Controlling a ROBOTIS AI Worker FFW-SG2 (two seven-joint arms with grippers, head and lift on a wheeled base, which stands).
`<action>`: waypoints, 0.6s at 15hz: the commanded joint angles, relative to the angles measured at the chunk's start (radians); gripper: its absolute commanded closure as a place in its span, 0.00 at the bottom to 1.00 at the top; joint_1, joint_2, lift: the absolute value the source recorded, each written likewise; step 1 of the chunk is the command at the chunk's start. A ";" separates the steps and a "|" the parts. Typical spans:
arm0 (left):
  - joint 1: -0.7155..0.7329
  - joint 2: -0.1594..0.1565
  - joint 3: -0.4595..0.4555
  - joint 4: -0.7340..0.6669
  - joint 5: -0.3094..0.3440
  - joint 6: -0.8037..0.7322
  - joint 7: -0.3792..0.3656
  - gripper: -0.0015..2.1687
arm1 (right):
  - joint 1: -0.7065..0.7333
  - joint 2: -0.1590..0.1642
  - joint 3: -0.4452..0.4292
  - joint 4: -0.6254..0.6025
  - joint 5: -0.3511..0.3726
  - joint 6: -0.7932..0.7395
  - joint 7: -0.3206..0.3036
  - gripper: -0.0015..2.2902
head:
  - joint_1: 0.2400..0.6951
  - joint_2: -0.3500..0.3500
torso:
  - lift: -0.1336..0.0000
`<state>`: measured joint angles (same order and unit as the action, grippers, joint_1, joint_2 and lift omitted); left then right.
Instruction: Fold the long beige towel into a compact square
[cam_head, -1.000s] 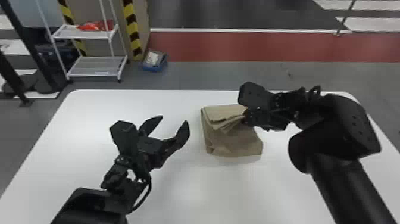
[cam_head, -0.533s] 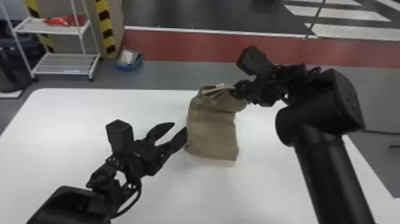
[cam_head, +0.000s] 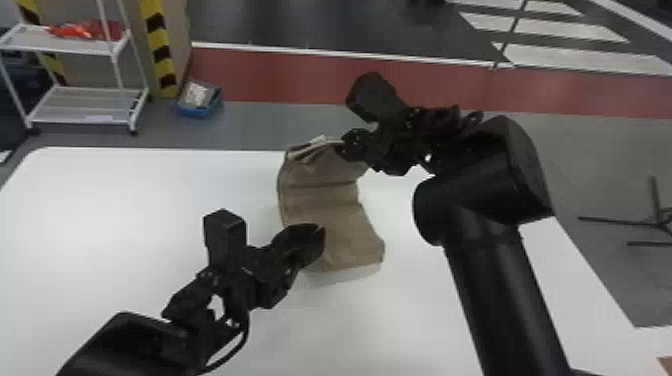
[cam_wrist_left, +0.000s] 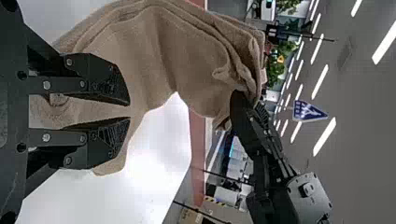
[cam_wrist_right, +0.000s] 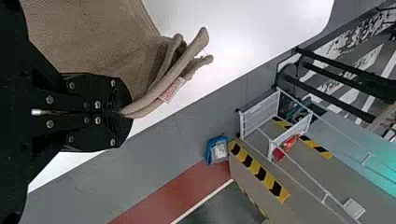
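Nearest, the left arm comes in from the bottom left, over the worktop (cam_head: 125, 225). The left gripper (cam_head: 321, 236) is at the towel's left side, near its lower end. Its 2 fingers stand slightly apart, and in the left wrist view beige cloth shows through the narrow gap between them; whether they touch it, I cannot tell.

The towel (cam_head: 332, 200) is in the middle, its lower part down by the worktop and its upper part raised in a curve, with creases across it. At its far end the right gripper (cam_head: 345, 145) comes in from the right, its 2 fingers clamped on the towel's gathered edges. In the right wrist view several layers stick out past the fingertips, with a small white label (cam_wrist_right: 173, 89) among them.

Beyond the worktop, a blue bin (cam_head: 200, 111) sits on the grey floor, left of centre. To its left are a yellow-and-black striped post (cam_head: 160, 50) and a white rack (cam_head: 75, 47) with 2 shelves, a red bundle (cam_head: 82, 30) on the upper shelf. A red floor strip (cam_head: 300, 80) runs behind.
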<state>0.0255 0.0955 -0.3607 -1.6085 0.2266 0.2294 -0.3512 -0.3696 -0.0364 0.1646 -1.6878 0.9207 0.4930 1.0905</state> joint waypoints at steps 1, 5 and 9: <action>-0.001 0.007 0.005 0.002 -0.001 0.000 0.000 0.42 | 0.000 0.004 0.003 0.000 0.004 0.009 0.000 0.72 | 1.00 0.29 | 0.12; -0.029 0.000 -0.001 0.076 0.004 0.000 -0.012 0.42 | 0.012 0.001 0.003 -0.006 0.007 0.006 0.006 0.72 | 1.00 0.31 | 0.12; -0.072 -0.010 -0.070 0.142 -0.009 -0.003 -0.005 0.42 | 0.031 -0.003 0.012 -0.023 0.010 0.006 0.008 0.72 | 1.00 0.29 | 0.12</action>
<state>-0.0285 0.0888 -0.4006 -1.4938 0.2271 0.2284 -0.3630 -0.3466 -0.0363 0.1756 -1.7002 0.9320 0.4991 1.0979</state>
